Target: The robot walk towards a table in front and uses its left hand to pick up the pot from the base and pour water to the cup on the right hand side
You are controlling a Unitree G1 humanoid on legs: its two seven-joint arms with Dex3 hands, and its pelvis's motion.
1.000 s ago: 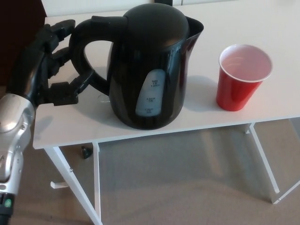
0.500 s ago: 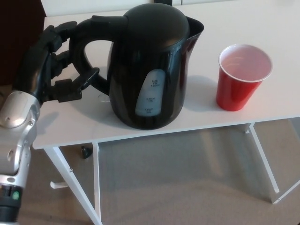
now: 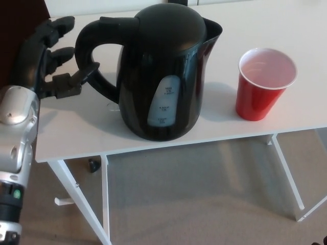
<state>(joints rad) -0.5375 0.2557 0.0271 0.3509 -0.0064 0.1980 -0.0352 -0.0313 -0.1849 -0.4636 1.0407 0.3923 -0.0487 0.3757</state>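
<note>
- Head view: black pot (image 3: pixel 163 71) stood upright near the front edge of the white desk (image 3: pixel 76 138), handle (image 3: pixel 94 56) turned toward the robot's left, spout toward the red cup (image 3: pixel 264 84).
- Base not distinguishable under the pot; dark body hid it, so cannot tell where pot ended and base began.
- Left hand (image 3: pixel 46 64) hung just beside the handle, fingers (image 3: pixel 60 24) spread apart, thumb reaching toward the lower part of the loop. Nothing held. Contact with the handle could not be confirmed.
- Right hand showed only its dark fingertips at the bottom right corner.
- Handling judgement: rigid plastic shell, smooth and probably slick; level window (image 3: pixel 164 102) on the side gave no clear reading, so weight uncertain, likely heavy if filled. The handle loop looked the only sound hold; fingers through the opening, thumb closing from outside. A load of water would pull the spout down, so a firm wrap seemed needed.
- Cup sat well apart from the pot on the right, upright, open, apparently empty. Light and easy to tip if the spout knocked it.
- Nothing lay between pot and cup. Floor (image 3: pixel 194 199) and desk legs showed below; the near edge left little margin.
</note>
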